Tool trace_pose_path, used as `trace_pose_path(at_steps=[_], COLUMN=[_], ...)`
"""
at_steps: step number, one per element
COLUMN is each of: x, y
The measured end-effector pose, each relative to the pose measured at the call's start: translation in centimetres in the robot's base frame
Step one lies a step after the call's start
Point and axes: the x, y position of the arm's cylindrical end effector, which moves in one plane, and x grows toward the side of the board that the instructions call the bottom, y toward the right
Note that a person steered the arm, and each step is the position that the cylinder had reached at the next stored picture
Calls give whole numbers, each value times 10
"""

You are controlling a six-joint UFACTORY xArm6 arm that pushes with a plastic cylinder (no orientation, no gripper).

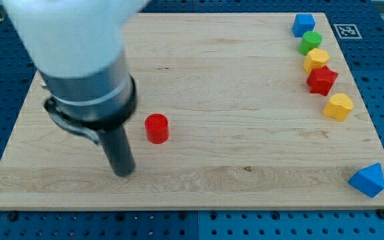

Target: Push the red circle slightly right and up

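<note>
The red circle (pixel 157 128) is a short red cylinder standing on the wooden board (pixel 232 73), left of the board's middle. My tip (pixel 123 172) is the lower end of the dark rod, which hangs from the large white and grey arm at the view's upper left. The tip rests on the board below and to the left of the red circle, a short gap apart from it, not touching.
Along the board's right edge, top to bottom: a blue block (pixel 303 25), a green circle (pixel 311 43), a yellow block (pixel 316 60), a red star-like block (pixel 322 80), a yellow heart-like block (pixel 339 107). A blue triangle-like block (pixel 368 180) lies at the bottom right corner.
</note>
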Motion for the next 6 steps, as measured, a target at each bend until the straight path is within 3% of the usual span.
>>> trace_pose_path(at_steps=[1, 2, 5, 6], x=[-33, -33, -51, -70], y=[-9, -9, 73, 65])
